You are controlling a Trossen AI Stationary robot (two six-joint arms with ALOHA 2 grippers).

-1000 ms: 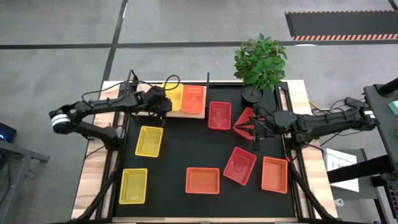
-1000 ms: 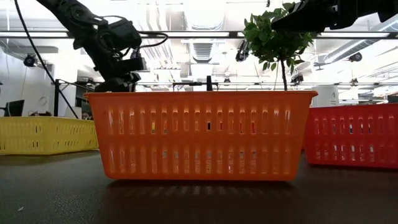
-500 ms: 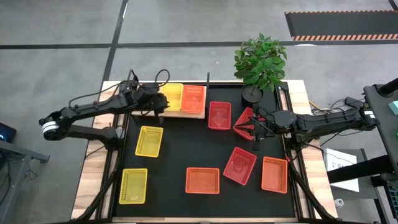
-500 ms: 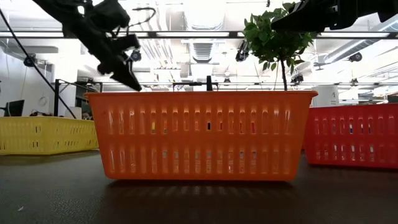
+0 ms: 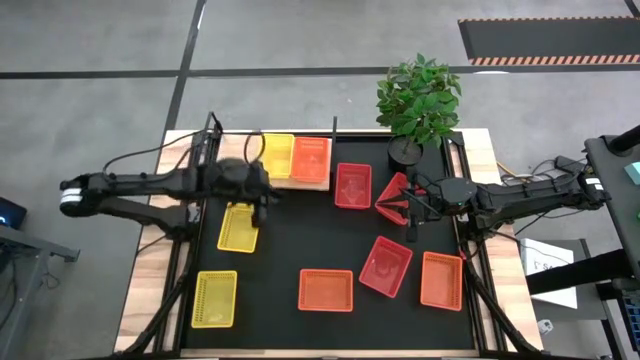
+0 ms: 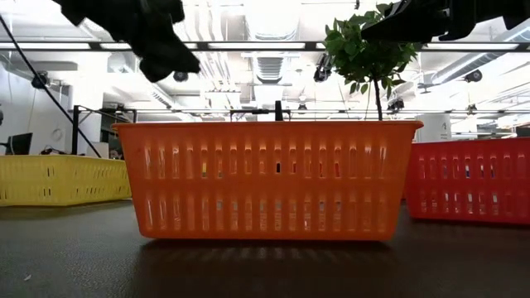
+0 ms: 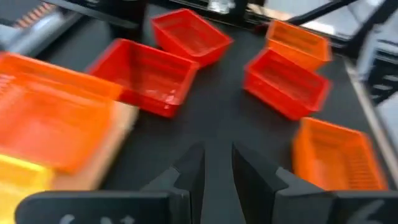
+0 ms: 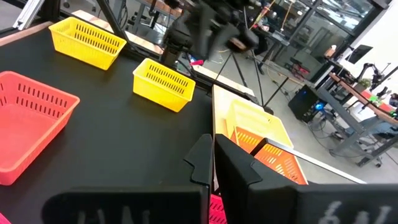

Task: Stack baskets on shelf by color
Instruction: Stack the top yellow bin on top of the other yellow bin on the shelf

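Observation:
The light-wood shelf point(image 5: 262, 180) lies at the mat's far left and bears one yellow basket point(image 5: 277, 155) and one orange basket point(image 5: 310, 158), side by side. My left gripper point(image 5: 265, 195) point(image 7: 217, 168) is open and empty. It hovers over the mat just near of the shelf, beside a yellow basket point(image 5: 240, 226). My right gripper point(image 5: 408, 212) point(image 8: 213, 165) is shut on a tilted red basket point(image 5: 393, 193) at the far right. Loose on the mat are two red baskets point(image 5: 353, 185) point(image 5: 385, 265), two orange baskets point(image 5: 326, 290) point(image 5: 441, 280) and two yellow baskets point(image 5: 214, 298). My right gripper pinches the tilted red basket at the rim point(image 5: 402, 205) on its right side, coming level from the table's right. The basket stands tipped up on the mat by its far-left part. The gripper itself hides most of the contact in its wrist view.
A potted plant point(image 5: 415, 105) stands at the far right edge, just behind my right gripper. Bare wooden table strips point(image 5: 150, 290) flank the black mat point(image 5: 300, 235). In the low view an orange basket point(image 6: 269, 178) fills the foreground.
My left gripper has drawn back from the yellow basket on the shelf toward the near edge and now hangs over the mat beside a loose yellow basket. That shelf basket now shows whole. My right arm and its red basket have kept still.

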